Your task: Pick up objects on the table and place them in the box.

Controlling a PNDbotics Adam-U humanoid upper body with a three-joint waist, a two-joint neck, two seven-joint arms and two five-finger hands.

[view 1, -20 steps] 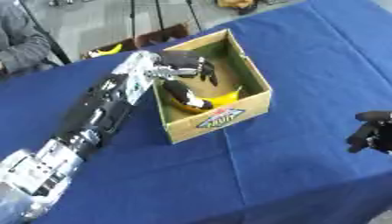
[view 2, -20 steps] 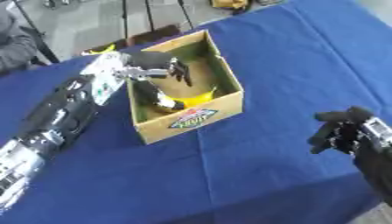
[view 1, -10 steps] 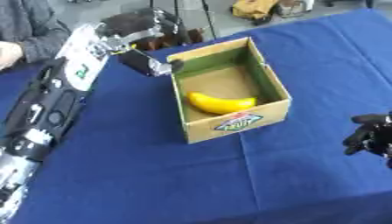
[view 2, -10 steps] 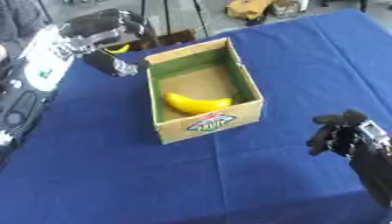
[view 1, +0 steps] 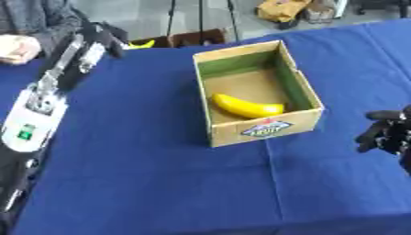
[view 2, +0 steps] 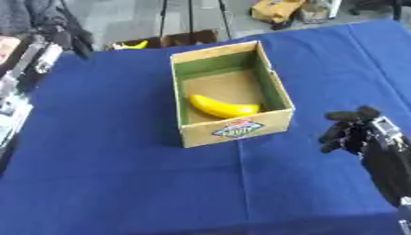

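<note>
The right eye view showed more of the right robot hand (view 2: 351,131): it hung over the blue desk (view 2: 128,174) to the right of the box (view 2: 229,131), its dark fingers curled and holding nothing, with the forearm running down to the lower right corner. In the left eye view that hand was cut off at the right edge. The banana (view 1: 245,106) lay inside the cardboard box, on its floor near the front wall. The left arm (view 1: 50,89) stretched up along the left side, well apart from the box. The left robot hand (view 1: 107,34) at the far edge was dark and blurred, and I could not tell how its fingers stood
</note>
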